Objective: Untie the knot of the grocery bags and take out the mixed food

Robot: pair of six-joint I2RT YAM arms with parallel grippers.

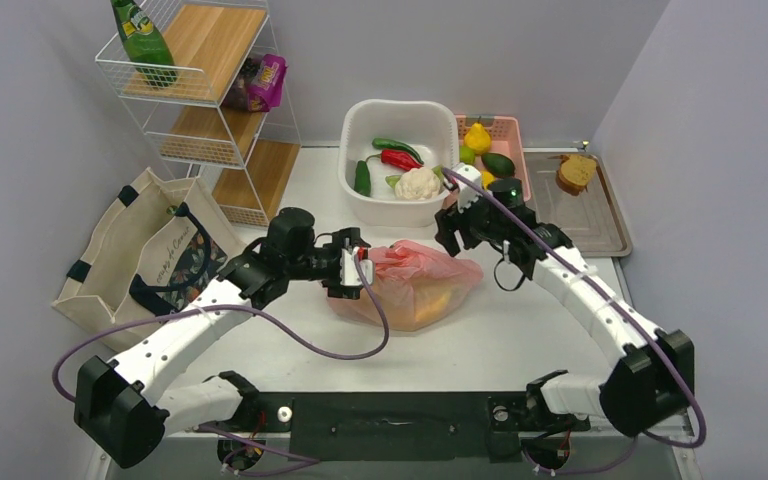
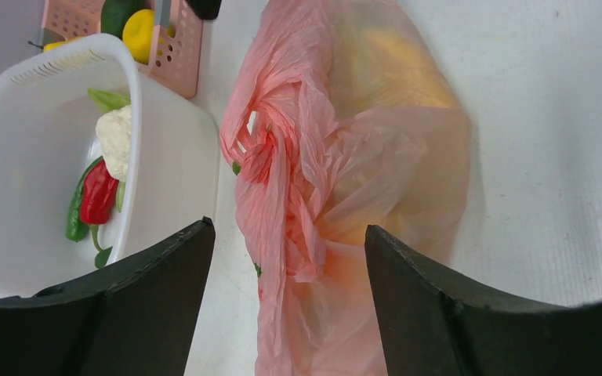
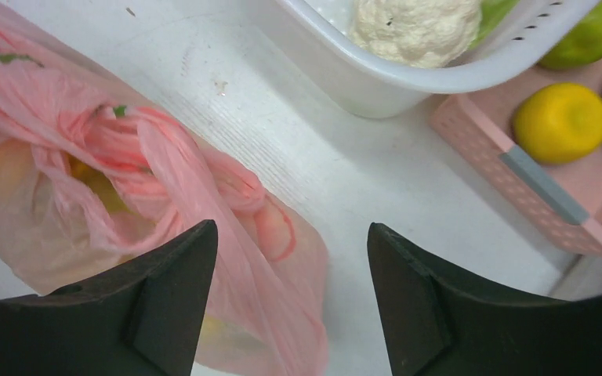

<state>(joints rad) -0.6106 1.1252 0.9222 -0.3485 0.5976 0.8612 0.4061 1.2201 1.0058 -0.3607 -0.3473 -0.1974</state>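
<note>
The pink plastic bag (image 1: 415,285) lies in the middle of the table, with yellow and orange food showing dimly through it. Its knot (image 2: 268,153) is a twisted bunch of pink plastic, also seen in the right wrist view as the knot (image 3: 117,135). My left gripper (image 1: 358,268) is open at the bag's left end, and the left gripper (image 2: 288,227) has nothing between its fingers. My right gripper (image 1: 450,228) hangs open over the bag's far right corner; the right gripper (image 3: 291,227) grips nothing. The beige tote (image 1: 145,250) lies at the left. A green bottle (image 1: 143,40) stands on the rack.
A white basin (image 1: 360,190) with cauliflower, red pepper and green vegetables sits behind the bag. Beside it is a pink basket (image 1: 505,125) of fruit, then a metal tray (image 1: 600,225) with bread. The wire rack (image 1: 200,110) at the back left holds a purple packet (image 1: 265,80).
</note>
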